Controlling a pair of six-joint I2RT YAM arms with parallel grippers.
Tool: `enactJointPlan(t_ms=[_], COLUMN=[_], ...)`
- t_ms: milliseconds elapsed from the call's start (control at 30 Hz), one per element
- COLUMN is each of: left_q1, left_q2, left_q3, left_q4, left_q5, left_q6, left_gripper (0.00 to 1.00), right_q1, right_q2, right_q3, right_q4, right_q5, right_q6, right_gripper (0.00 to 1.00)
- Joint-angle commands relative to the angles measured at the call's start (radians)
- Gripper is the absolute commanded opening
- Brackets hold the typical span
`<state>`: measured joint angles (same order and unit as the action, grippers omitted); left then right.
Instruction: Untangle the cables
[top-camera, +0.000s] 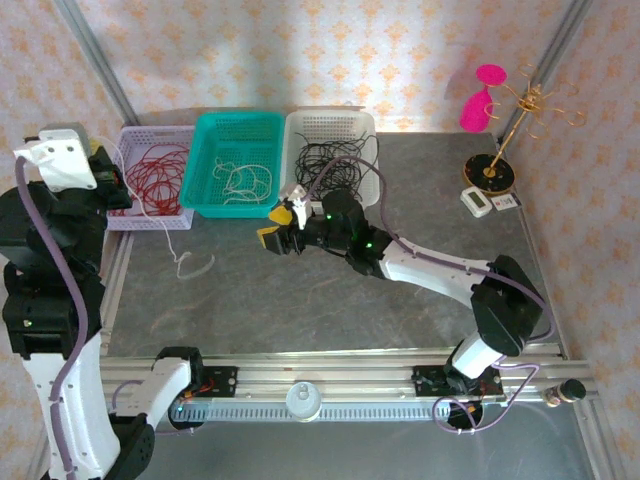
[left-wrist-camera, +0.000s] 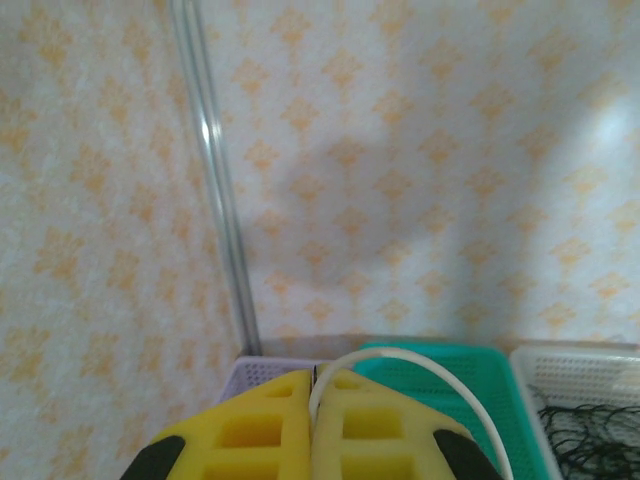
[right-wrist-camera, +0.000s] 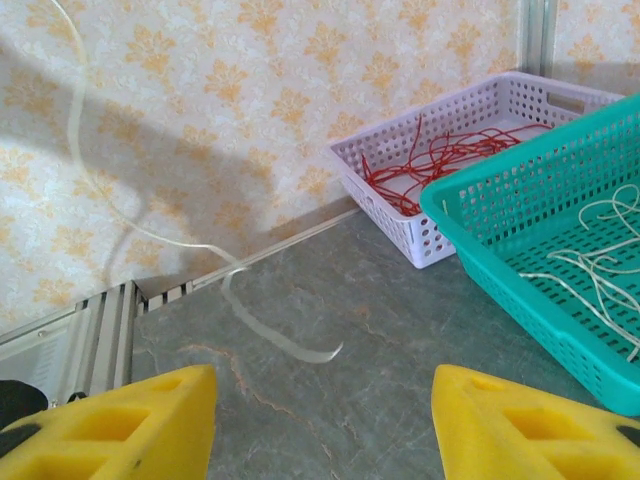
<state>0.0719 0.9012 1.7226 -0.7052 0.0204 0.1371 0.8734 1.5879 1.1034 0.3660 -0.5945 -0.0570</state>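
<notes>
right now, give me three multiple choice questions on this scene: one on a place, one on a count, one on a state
1. Which basket holds the red cables?
A) teal
B) lilac
C) white

2. How many baskets stand in the row?
A) two
B) four
C) three

3. How are the left fingers?
A) shut on a white cable
B) open and empty
C) shut on a red cable

Key:
1 B: the red strands lie inside the lilac basket.
2 C: the lilac one, a teal basket and a white basket sit side by side.
3 A: the yellow pads meet, with the white strand coming out between them.
</notes>
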Motion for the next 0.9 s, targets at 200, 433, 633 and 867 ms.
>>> enactJointPlan(t_ms=[200,433,633,867], left_q1=[-0.003,-0.003,-0.002,-0.003], left_q2=[0.110,0.214,0.346,0.531], left_q3=[0.092,0.084,0.146,0.178], left_q4=[0.230,0.541,0.709,0.874], left_q5=[0.063,0.065,0.080,0.090], left_q6=[-0.086,-0.194,-0.283,-0.340], left_gripper=[0.00,0.00,0.00,0.00], right_q1=[-0.044,-0.101,-0.126,-0.156], right_q2=[-0.112,-0.225,-0.296,-0.341], right_q3=[-0.050,-0.124,-0.187,-0.227], right_q4=[0.011,-0.030,-0.048,-0.077], right_q5=[0.077,0.160,0.200,0.212], right_q6=[0.054,0.089,0.089,0.093], right_gripper=[0.58,0.58,0.58,0.58])
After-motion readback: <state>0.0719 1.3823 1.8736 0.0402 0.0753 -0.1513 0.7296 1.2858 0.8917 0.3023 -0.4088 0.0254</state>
